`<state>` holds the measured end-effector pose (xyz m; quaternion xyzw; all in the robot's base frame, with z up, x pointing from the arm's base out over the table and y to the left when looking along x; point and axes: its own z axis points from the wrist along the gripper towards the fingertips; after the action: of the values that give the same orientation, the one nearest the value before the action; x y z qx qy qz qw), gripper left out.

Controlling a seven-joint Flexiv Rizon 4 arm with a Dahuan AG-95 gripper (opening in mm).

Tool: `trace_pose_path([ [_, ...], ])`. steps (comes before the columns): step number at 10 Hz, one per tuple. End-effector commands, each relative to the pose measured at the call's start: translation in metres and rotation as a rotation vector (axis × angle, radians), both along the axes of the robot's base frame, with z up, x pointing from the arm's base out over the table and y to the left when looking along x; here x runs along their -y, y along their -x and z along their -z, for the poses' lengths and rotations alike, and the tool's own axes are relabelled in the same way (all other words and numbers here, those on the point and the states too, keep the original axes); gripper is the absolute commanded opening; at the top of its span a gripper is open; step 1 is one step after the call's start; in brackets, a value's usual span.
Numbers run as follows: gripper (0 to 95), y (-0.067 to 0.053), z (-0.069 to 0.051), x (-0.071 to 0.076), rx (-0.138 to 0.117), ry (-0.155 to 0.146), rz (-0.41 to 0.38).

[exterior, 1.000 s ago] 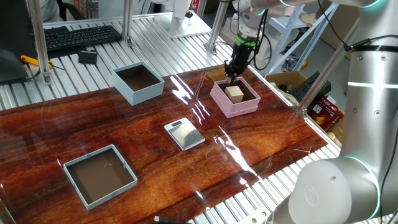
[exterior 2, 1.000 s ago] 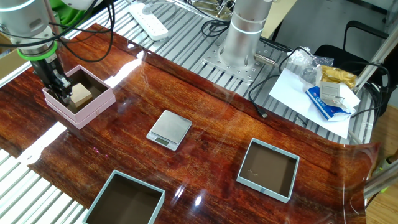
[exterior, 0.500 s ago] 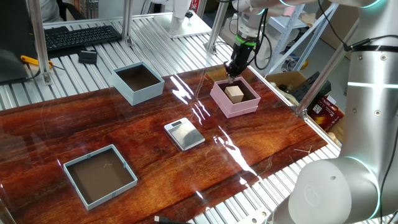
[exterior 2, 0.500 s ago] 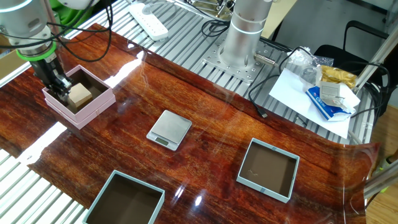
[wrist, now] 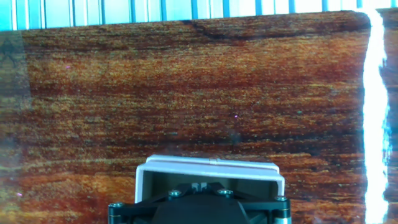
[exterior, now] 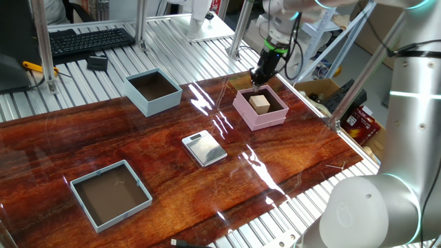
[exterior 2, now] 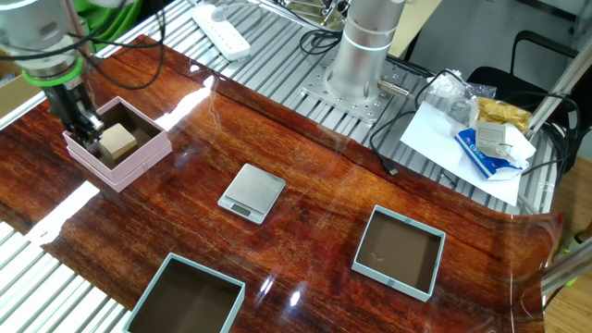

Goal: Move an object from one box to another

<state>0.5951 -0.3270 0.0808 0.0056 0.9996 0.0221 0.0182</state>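
Note:
The object, a small tan cube (exterior: 260,103) (exterior 2: 117,141), lies inside the pink box (exterior: 266,122) (exterior 2: 121,172) at the table's far right in one fixed view. My gripper (exterior: 257,80) (exterior 2: 91,128) (wrist: 200,186) hangs just above that box's far rim, beside the cube and apart from it. Its fingers are shut with nothing between them. The hand view shows only a pale box wall (wrist: 209,167) under the shut fingers; the cube is hidden there. The tall light blue box (exterior: 147,105) (exterior 2: 233,289) stands empty at the far left.
A flat silver scale (exterior: 204,148) (exterior 2: 252,192) lies mid-table. A wider grey-blue tray (exterior: 79,183) (exterior 2: 400,289) sits near the front left. Papers and cables (exterior 2: 472,129) lie beside the arm's base, and a keyboard (exterior: 83,40) lies behind the table.
The jaws closed from slightly apart to fully shut, empty. The gripper stayed a little above the pink box's rim. The cube stayed in the box.

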Motion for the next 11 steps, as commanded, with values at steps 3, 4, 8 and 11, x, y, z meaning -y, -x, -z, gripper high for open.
trace_pose_path([
  [3, 0.0, -0.0047, 0.0012, 0.0027, -0.036, -0.004, -0.038],
  [4, 0.0, -0.0047, 0.0012, 0.0027, -0.036, -0.006, -0.04],
  [8, 0.0, -0.0047, 0.0012, 0.0027, -0.04, -0.029, -0.01],
  [11, 0.0, -0.0047, 0.0012, 0.0027, -0.084, -0.026, 0.014],
])
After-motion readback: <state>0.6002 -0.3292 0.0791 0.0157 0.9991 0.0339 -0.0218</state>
